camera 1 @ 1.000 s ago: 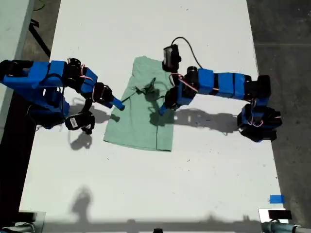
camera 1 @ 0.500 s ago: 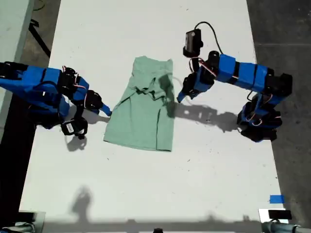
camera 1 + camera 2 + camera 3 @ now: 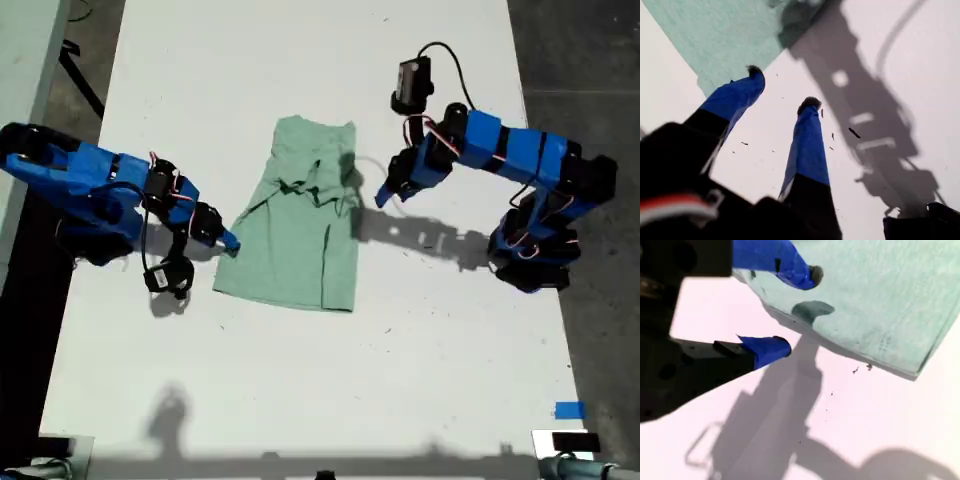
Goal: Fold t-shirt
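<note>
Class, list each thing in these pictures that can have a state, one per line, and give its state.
t-shirt: lying on the table, partly folded into a narrow shape, wrinkled near its upper end, held by nothing.
my first hand: open, empty, over bare table beside the shirt's edge.
my second hand: open, empty, one finger over the shirt's edge.

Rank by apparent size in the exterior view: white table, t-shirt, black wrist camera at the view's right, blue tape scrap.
1. white table
2. t-shirt
3. black wrist camera
4. blue tape scrap
The camera sits raised on its arm, nearer the lens, so its lead over the tape is unsure.
</note>
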Tool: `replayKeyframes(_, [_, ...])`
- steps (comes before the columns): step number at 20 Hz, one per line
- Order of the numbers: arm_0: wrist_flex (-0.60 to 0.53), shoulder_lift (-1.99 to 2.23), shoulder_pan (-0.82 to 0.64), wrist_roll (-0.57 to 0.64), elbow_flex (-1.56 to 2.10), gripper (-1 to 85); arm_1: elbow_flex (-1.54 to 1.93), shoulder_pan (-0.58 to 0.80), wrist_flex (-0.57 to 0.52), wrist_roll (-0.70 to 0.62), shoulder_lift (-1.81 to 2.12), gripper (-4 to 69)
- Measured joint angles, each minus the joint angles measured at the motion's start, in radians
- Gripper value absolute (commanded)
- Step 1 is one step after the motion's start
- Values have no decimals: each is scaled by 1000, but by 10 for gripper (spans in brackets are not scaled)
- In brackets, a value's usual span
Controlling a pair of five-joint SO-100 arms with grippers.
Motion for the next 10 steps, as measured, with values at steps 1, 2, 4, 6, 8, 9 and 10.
replayKeyframes(1, [-32,-35,6,-8,0,221,6,0,-3,0,0,185])
replayKeyframes(2, [-63,-77,14,-15,2,208,15,0,-9,0,0,183])
replayKeyframes(4, [-98,-126,21,-23,3,39,34,0,-17,0,0,179])
replayKeyframes(6, [-110,-130,21,-35,3,0,52,0,-31,0,0,175])
replayKeyframes(8, [-115,-130,23,-35,3,0,61,0,-43,0,0,173])
replayKeyframes(9, [-115,-129,23,-37,2,0,67,0,-48,0,2,172])
replayKeyframes(10, [-104,-120,23,-41,2,0,72,0,-51,0,3,170])
